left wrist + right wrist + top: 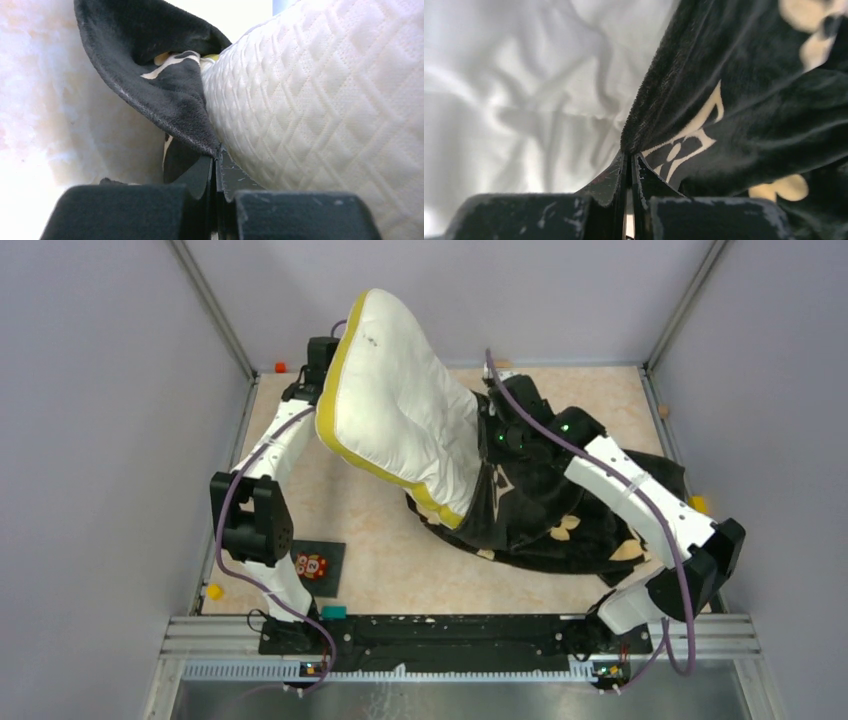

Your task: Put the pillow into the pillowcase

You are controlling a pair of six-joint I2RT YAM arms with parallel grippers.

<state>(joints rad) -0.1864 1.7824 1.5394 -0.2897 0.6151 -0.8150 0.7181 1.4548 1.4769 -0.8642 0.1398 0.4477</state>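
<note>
The left end effector (216, 172) fills the bottom of its wrist view. Its two dark fingers (197, 177) are pressed together, and the hem of the black pillowcase (165, 95) runs down into their tips, so it seems to be pinching that edge. The quilted white pillow (325, 110) bulges just to the right, touching the fabric and the right finger.

The right end effector (628, 172) is likewise closed, with a fold of the pillowcase's velvety edge caught between its tips. Cream motifs show on the cloth to the right and crumpled white fabric lies to the left.

From above, the pillow stands tilted over the far left-centre of the counter (390, 560). Its upper end is lifted towards the back wall, and the yellow band runs down its left edge. Its lower end sits inside the mouth of the pillowcase, which lies heaped across the right half of the counter beneath the right arm (640, 490). The left arm (265, 460) reaches up along the left side, and its tip is hidden behind the pillow.

A small dark card (315, 565) with an owl picture lies near the front left, with a teal block (333, 612) just beside it and a yellow piece (214, 591) at the left edge.
</note>
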